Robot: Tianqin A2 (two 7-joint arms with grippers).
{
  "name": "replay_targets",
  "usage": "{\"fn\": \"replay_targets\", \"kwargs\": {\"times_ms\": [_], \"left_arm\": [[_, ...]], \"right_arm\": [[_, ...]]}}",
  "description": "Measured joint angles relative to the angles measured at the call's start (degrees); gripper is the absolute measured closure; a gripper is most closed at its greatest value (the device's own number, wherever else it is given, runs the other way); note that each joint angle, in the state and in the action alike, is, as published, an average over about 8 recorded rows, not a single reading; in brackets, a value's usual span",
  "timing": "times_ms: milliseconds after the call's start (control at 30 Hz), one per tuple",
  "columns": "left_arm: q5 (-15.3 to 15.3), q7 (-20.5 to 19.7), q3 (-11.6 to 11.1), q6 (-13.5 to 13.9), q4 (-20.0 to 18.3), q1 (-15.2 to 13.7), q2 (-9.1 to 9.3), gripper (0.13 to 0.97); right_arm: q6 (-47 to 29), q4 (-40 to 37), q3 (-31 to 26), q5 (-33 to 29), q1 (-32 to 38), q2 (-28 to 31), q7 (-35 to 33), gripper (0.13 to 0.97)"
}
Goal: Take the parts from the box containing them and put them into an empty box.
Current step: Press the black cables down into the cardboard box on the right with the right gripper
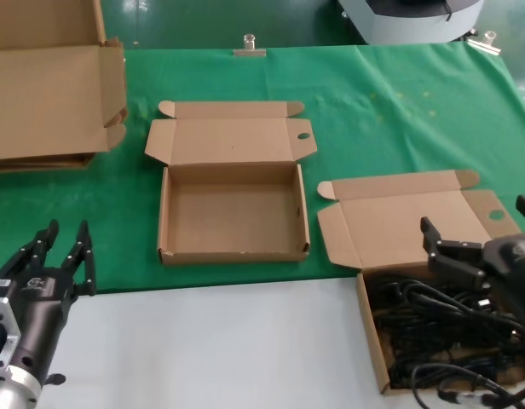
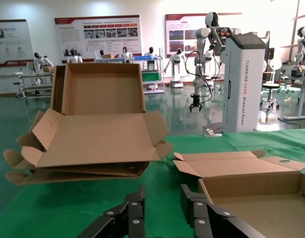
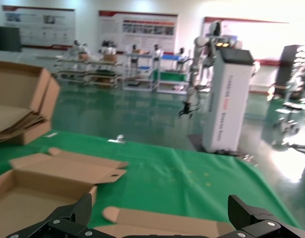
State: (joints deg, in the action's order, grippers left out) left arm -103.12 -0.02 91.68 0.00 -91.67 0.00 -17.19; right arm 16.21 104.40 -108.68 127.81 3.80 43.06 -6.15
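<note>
1. Two big flat brown cardboard cartons (image 1: 45, 94) lie stacked in the upper left of the head view, well away from the work.
2. One shallow brown cardboard mailer box with nothing in it (image 1: 233, 217) sits open in the middle of the green cloth (image 1: 399, 111), its lid folded back.
3. Low in the right corner sits the same kind of brown box, full of cords (image 1: 373, 328), also open.
4. Inside it lie the black coiled power cords with plugs (image 1: 441, 332), all tangled together.
5. Right above those cords hangs the right gripper (image 1: 475, 234), fingers spread wide, holding nothing. It is much the nearer one.
6. At the lower left waits the left gripper (image 1: 62, 256), fingers a little apart and holding nothing.
7. I think the right gripper must go straight down, then carry a cord left across the open cloth to the bare box.
</note>
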Motion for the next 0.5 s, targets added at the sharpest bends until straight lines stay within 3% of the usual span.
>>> {"fn": "replay_targets", "kwargs": {"times_ms": [200,500], "left_arm": [[0.01,0.00,0.00,0.00,0.00,0.00,0.00,0.821],[0.01,0.00,0.00,0.00,0.00,0.00,0.00,0.905]], "right_arm": [[-0.41,3.37,-3.46,6.61,1.59,10.44,0.23,0.129],[-7.50,2.43,-9.73,10.88,6.58,23.12,3.81,0.129]]}}
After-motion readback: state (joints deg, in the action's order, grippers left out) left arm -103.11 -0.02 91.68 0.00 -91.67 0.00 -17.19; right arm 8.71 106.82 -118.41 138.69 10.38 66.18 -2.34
